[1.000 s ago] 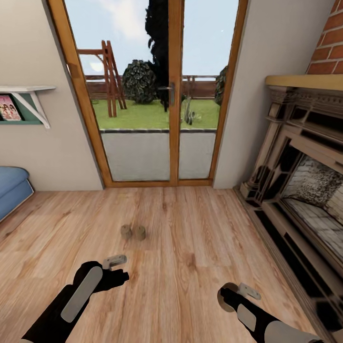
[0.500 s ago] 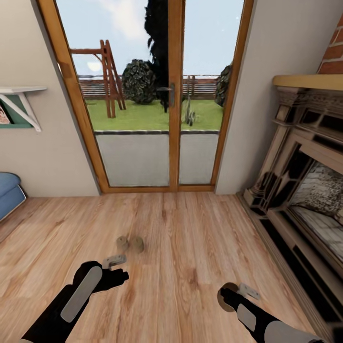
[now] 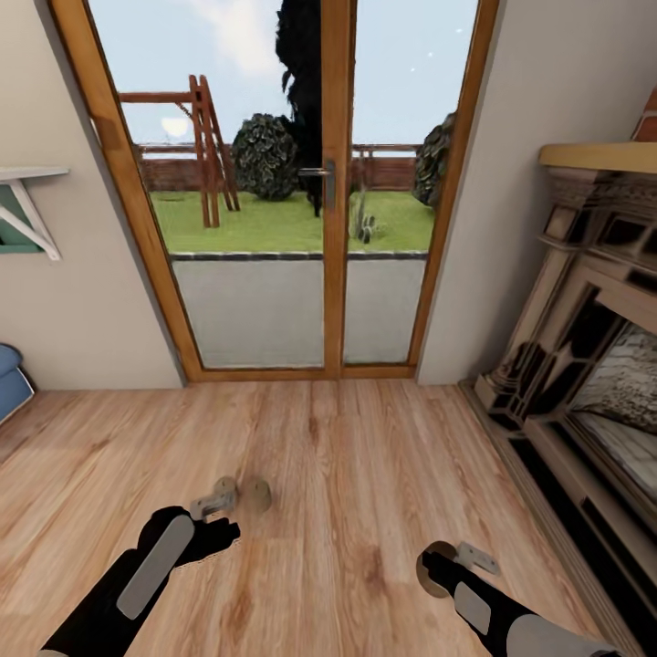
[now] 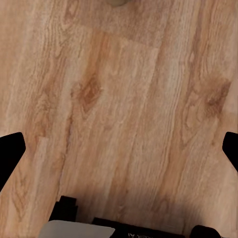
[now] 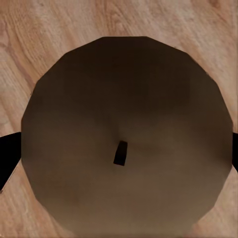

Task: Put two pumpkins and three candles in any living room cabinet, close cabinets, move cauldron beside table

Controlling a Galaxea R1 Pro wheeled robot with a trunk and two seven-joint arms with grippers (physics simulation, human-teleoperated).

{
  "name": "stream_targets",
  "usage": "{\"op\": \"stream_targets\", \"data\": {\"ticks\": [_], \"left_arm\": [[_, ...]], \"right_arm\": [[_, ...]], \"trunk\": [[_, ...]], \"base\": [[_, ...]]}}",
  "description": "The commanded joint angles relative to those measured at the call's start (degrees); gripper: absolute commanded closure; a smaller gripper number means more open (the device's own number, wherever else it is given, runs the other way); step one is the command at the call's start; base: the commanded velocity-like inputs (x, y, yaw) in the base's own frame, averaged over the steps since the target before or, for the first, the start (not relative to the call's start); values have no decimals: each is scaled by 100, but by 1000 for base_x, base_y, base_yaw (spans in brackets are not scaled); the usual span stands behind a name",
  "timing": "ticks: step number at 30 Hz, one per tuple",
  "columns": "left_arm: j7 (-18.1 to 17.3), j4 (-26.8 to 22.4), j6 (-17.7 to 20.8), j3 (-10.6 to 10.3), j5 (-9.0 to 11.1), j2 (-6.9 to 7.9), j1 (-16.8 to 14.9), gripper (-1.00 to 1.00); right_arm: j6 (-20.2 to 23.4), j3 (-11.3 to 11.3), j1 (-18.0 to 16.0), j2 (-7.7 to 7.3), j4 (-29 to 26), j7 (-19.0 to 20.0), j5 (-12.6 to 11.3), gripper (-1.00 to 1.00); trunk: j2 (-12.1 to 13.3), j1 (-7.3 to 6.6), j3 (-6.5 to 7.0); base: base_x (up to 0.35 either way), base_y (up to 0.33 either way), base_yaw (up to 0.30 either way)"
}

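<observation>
Right wrist view shows right gripper (image 5: pixel 119 148) clamping brown candle (image 5: pixel 124 134); left gripper (image 4: pixel 119 153) spread over floor (image 4: pixel 124 124).

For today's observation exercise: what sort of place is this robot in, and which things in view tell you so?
Most likely a living room in a house: a brick fireplace with a wooden mantel, a light wood plank floor, and glazed doors opening onto a garden.
</observation>
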Motion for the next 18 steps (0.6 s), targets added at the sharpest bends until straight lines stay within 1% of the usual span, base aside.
{"op": "stream_targets", "data": {"ticks": [1,5,9,12,13,14,16,18], "left_arm": [[59,4,-34,-13,62,7,-5,-100],[59,60,-86,-9,62,-3,-7,-100],[35,383,-97,-16,48,-24,-29,-100],[27,472,-114,-21,5,-23,-48,-100],[24,488,-118,-23,-77,-24,-61,-100],[15,527,-122,-24,-246,-28,-74,-100],[-15,709,-154,-29,-762,-43,-118,-100],[-31,780,-198,-54,-1055,-49,-145,-100]], "right_arm": [[-9,49,-2,-2,-9,-22,-45,100],[-9,48,0,-2,-8,-21,-45,100],[-9,48,-2,-2,-8,-21,-45,100],[-9,51,-1,-2,-9,-21,-45,100],[-9,50,-1,-2,-9,-21,-45,100],[-9,50,-3,-2,-10,-21,-45,100],[-9,50,-2,-2,-10,-21,-45,100],[-13,54,-4,-2,-12,-18,-45,100]], "trunk": [[-3,3,-5],[-3,3,-5],[-3,3,-5],[-3,3,-5],[-3,3,-5],[-3,3,-5],[-3,3,-5],[-3,3,-5]], "base": [[311,0,0],[307,0,0],[312,0,0],[318,0,0],[325,0,0],[328,0,0],[330,0,0],[332,0,0]]}}
